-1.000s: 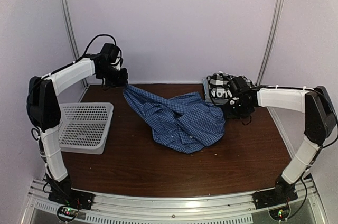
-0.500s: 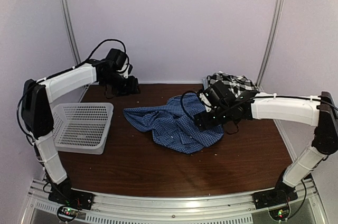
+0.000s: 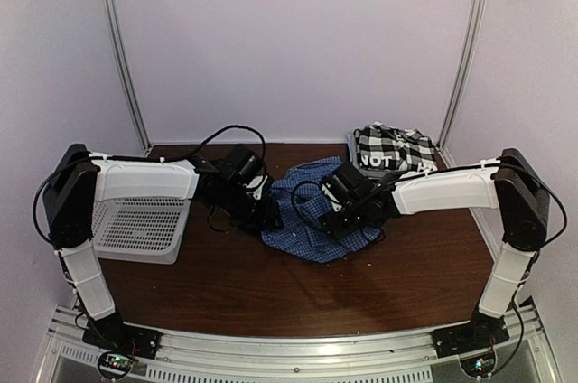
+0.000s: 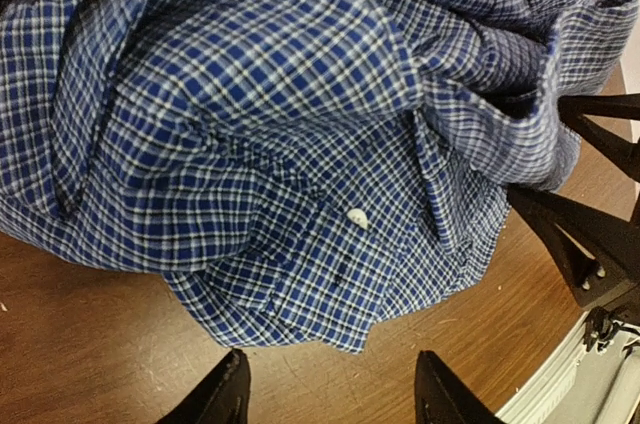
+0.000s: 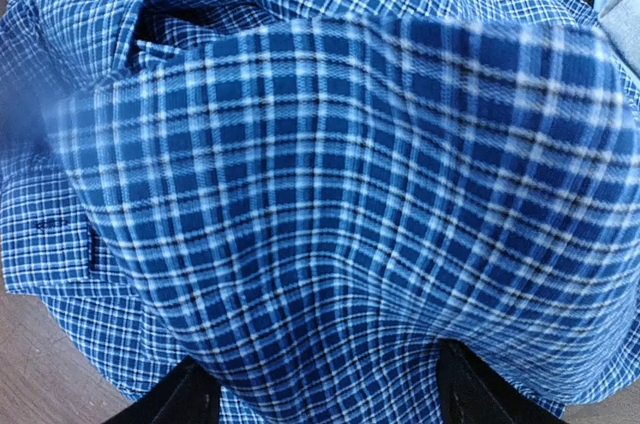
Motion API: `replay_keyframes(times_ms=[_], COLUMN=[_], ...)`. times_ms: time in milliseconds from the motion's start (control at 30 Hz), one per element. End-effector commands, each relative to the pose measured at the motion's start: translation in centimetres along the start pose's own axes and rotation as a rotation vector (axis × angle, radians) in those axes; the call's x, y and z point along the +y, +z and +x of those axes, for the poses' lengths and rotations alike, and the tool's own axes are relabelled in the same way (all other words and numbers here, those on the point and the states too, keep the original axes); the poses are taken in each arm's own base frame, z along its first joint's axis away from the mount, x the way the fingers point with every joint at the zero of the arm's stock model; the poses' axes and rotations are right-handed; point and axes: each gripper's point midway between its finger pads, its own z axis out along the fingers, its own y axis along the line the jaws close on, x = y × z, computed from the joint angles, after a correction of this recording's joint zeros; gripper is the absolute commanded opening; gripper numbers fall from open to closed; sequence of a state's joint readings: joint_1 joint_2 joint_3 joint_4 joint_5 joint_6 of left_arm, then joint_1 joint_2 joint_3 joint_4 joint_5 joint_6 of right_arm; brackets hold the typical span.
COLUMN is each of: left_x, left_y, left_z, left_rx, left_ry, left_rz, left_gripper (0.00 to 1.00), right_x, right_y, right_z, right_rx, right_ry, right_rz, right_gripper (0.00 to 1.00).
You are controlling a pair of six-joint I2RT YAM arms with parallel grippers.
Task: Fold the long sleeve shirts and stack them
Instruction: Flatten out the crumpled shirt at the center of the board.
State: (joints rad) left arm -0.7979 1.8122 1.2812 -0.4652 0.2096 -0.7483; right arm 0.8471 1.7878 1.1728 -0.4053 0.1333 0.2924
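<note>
Where the left claw (image 4: 332, 364) shows in its own wrist view, its two black fingers (image 4: 228, 392) stand well apart with only bare wood between them. It grips nothing and sits just short of the near hem of the crumpled blue fine-checked button-up shirt (image 4: 260, 134), where one white button (image 4: 357, 217) faces up. The right claw (image 5: 325, 379) is harder to read. Its fingers are spread wide, but a blurred fold of the same shirt bulges across the gap and covers their tips, so whether it has hold of the cloth cannot be told. From above, the left claw is at the shirt's left edge and the right one over its middle. The arms hide part of the heap, which lies mid-way across the brown wooden worktop (image 3: 271, 293). The black-and-white large-checked shirt with white lettering (image 3: 393, 150) sits bunched at the far right, its lettering partly lost in folds. A white mesh plastic basket (image 3: 135, 229) rests at the left, its far side under the left arm.
</note>
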Motion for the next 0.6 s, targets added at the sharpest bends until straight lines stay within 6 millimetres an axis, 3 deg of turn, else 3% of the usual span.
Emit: replay_keyframes(times_ms=[0,200,567], left_x=[-0.6,-0.6,0.4], left_y=[1.6,3.5,6.3], left_z=[-0.6,0.4,2.2], left_rx=[-0.026,0.014,0.068], left_ry=[-0.026,-0.022,-0.026], left_rz=[0.031,0.027,-0.022], left_gripper=[0.57,0.57,0.57], right_x=[0.2,0.3,0.3], right_y=[0.0,0.0,0.0], right_z=[-2.1,-2.1,-2.0], right_rx=[-0.068,-0.066,-0.065], right_ry=[0.023,0.03,0.036], right_rz=[0.015,0.011,0.005], right_gripper=[0.74,0.66,0.62])
